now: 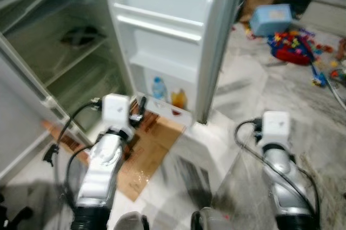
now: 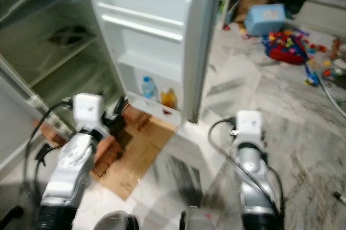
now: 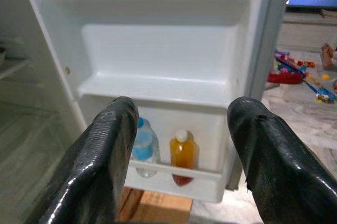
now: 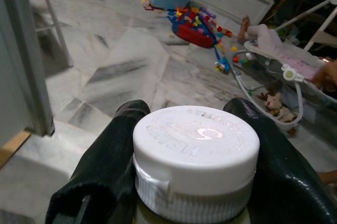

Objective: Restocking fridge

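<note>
The right claw [image 4: 192,182] grips a jar with a white cap [image 4: 196,138] between both fingers; the smaller embossed writing on the cap is too faint to read. The left claw [image 3: 181,145] hangs wide open and empty, facing the open fridge door [image 1: 173,30]. On its lowest door shelf [image 3: 174,174] stand two bottles: one water bottle [image 3: 143,147] and one orange juice bottle [image 3: 182,155]. Cardboard [image 1: 151,143] lies on the floor below.

The round white plastic screw cap [image 4: 196,145] of the bottle seen in the right wrist view carries raised embossed lettering, with a large figure in the middle that looks like a 5. The smaller letters around it are too faint to read.
</note>
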